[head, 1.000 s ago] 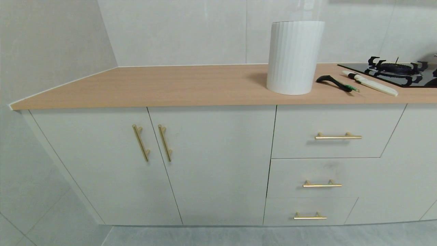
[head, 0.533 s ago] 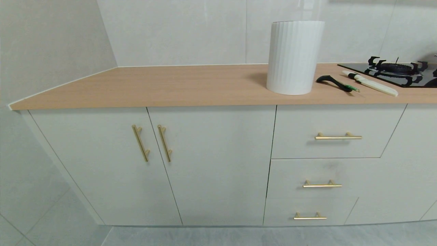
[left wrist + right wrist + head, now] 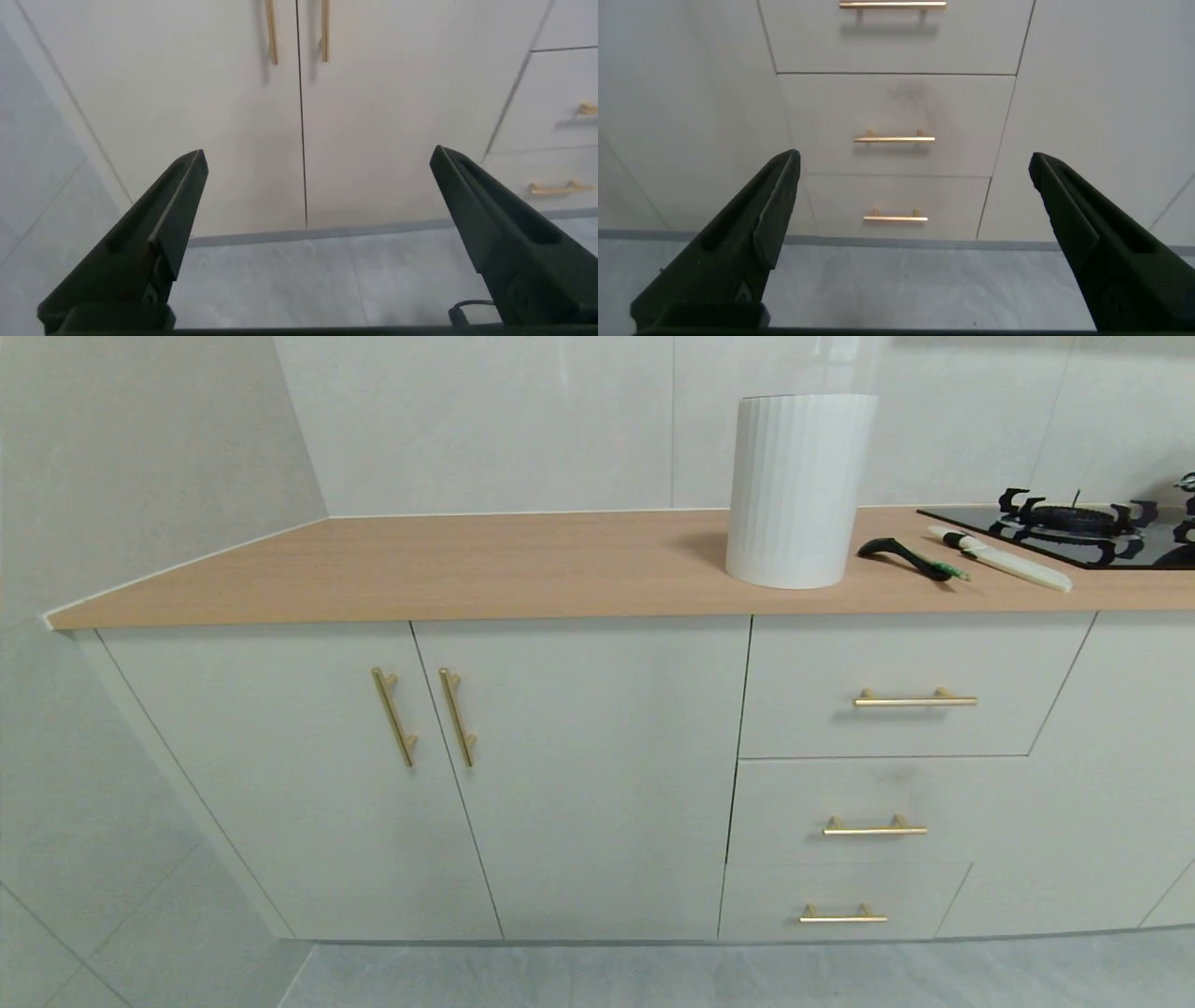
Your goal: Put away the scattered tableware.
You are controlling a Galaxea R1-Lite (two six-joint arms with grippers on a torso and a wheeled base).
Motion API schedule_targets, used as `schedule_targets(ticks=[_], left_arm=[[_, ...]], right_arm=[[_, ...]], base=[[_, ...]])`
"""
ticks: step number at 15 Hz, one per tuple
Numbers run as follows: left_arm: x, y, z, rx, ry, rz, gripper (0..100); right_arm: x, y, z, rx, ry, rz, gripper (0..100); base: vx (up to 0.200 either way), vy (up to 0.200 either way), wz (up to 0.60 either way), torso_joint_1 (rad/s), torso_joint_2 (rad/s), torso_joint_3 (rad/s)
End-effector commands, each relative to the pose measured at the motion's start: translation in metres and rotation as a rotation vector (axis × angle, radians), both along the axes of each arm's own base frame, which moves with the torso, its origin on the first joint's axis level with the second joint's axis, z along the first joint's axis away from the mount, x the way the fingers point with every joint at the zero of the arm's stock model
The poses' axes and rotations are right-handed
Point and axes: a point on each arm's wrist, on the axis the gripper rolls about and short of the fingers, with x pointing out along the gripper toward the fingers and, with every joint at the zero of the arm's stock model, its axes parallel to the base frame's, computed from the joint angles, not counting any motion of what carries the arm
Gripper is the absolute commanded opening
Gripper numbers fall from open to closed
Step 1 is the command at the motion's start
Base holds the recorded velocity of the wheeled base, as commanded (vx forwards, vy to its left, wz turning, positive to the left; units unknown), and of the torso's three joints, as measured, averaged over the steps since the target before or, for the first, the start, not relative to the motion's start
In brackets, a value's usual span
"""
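On the wooden countertop (image 3: 448,569) at the right lie a black-handled utensil with a green tip (image 3: 910,559) and a cream-coloured knife with a black band (image 3: 1004,559). A tall white ribbed holder (image 3: 796,490) stands just left of them. My left gripper (image 3: 318,168) is open, low in front of the double cabinet doors (image 3: 299,103). My right gripper (image 3: 910,173) is open, low in front of the stack of drawers (image 3: 895,126). Neither gripper holds anything.
A black gas hob (image 3: 1074,527) sits at the far right of the counter. Below are two cabinet doors with gold handles (image 3: 425,714) and three drawers with gold handles (image 3: 915,699). A tiled wall closes the left side; grey floor (image 3: 653,975) lies in front.
The whole head view has shifted slightly, with the counter and cabinets sliding up and a bit left, so the camera moved. Nothing on the counter has moved.
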Motion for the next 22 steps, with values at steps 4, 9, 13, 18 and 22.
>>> schedule_targets(ticks=[4,9,13,18,22], left_arm=[[0.0001,0.0,0.0001,0.001,0.001,0.0,100],[0.0001,0.0,0.0001,0.001,0.001,0.0,100],[0.0001,0.0,0.0001,0.001,0.001,0.0,100],[0.0001,0.0,-0.0001,-0.001,0.002,0.0,100],[0.0001,0.0,0.0001,-0.001,0.001,0.0,100]], right_arm=[[0.0001,0.0,0.0001,0.0,0.001,0.0,100],[0.0001,0.0,0.0001,0.0,0.001,0.0,100],[0.0001,0.0,0.0001,0.0,0.001,0.0,100],[0.0001,0.0,0.0001,-0.002,0.001,0.0,100],[0.0001,0.0,0.0001,0.0,0.001,0.0,100]], base=[[0.0,0.0,0.0,0.0,0.0,0.0],[0.0,0.0,-0.36,0.0,0.0,0.001],[0.0,0.0,0.0,0.0,0.0,0.0],[0.0,0.0,0.0,0.0,0.0,0.0],[0.0,0.0,0.3,0.0,0.0,0.002]])
